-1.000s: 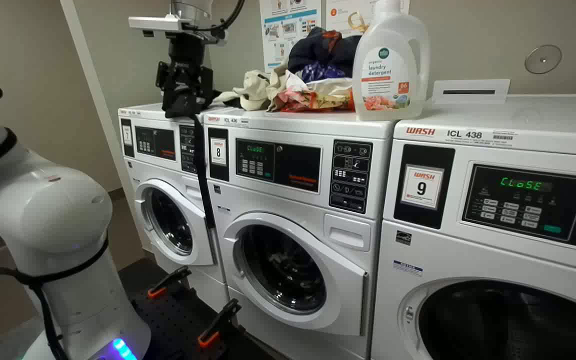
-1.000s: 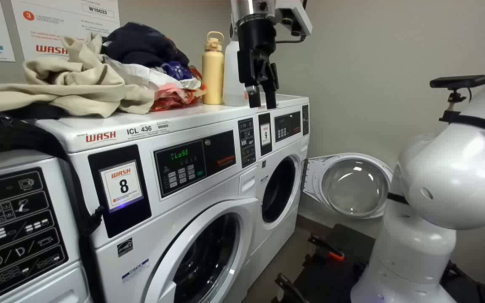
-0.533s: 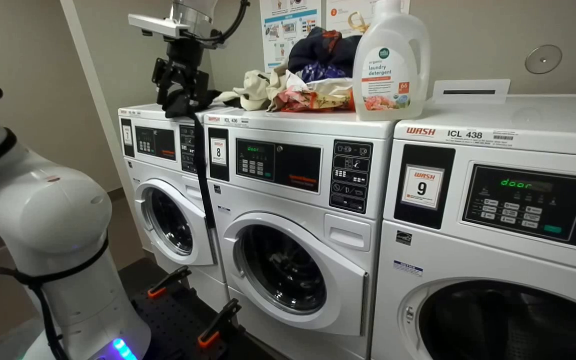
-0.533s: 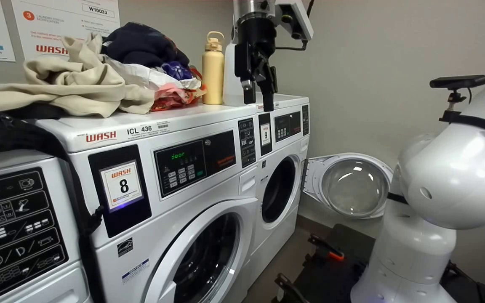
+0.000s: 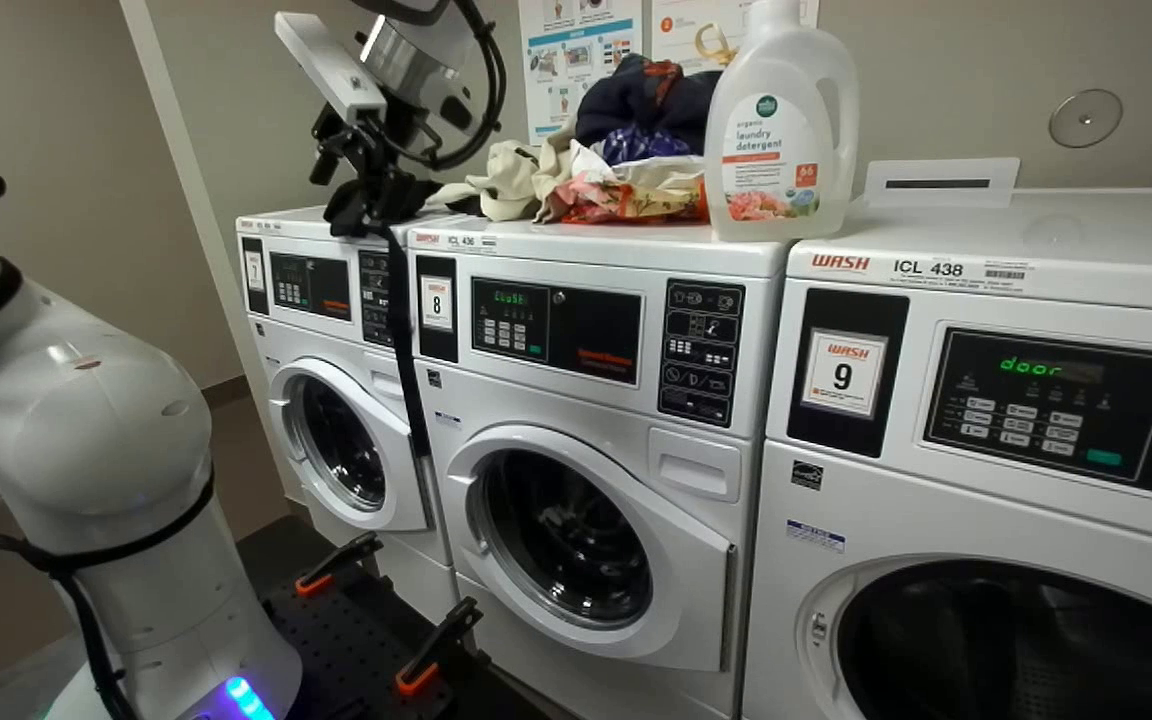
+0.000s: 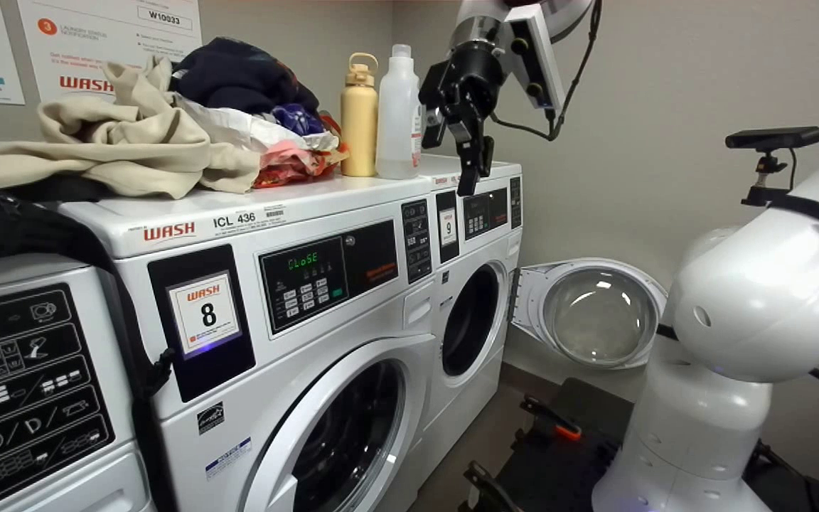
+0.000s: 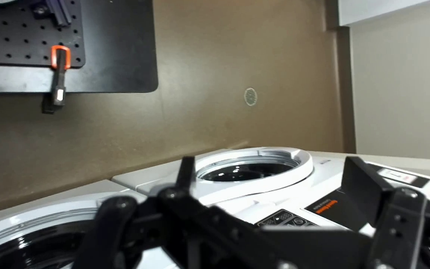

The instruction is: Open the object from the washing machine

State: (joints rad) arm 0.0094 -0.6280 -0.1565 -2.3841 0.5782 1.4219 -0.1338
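Two white front-loading washing machines match, with the "8" card (image 5: 438, 305) and the "7" card (image 5: 255, 271); I cannot tell which is meant. The washer 8 door (image 5: 686, 590) is shut in both exterior views. The washer 7 door (image 5: 398, 490) is shut too; its glass (image 7: 246, 172) shows between my fingers in the wrist view. My gripper (image 6: 450, 165) is tilted and open, with nothing between its fingers. In the wrist view the gripper (image 7: 270, 162) hangs above and in front of the washers, apart from both doors. Washer 8's ring (image 7: 73, 209) is partly hidden behind a finger.
Washer 9 (image 6: 473, 320) has its door (image 6: 594, 313) swung wide. Clothes (image 6: 168, 142), a yellow bottle (image 6: 359, 128) and a detergent jug (image 5: 781, 130) stand on the washer tops. A black strap (image 5: 401, 340) hangs between washers 7 and 8. Clamps (image 5: 441, 645) hold the robot's base board.
My gripper has swung and tilted, its wrist moving right in both exterior views. The detergent jug, formerly partly behind it, now shows more fully. The washer doors have not moved.
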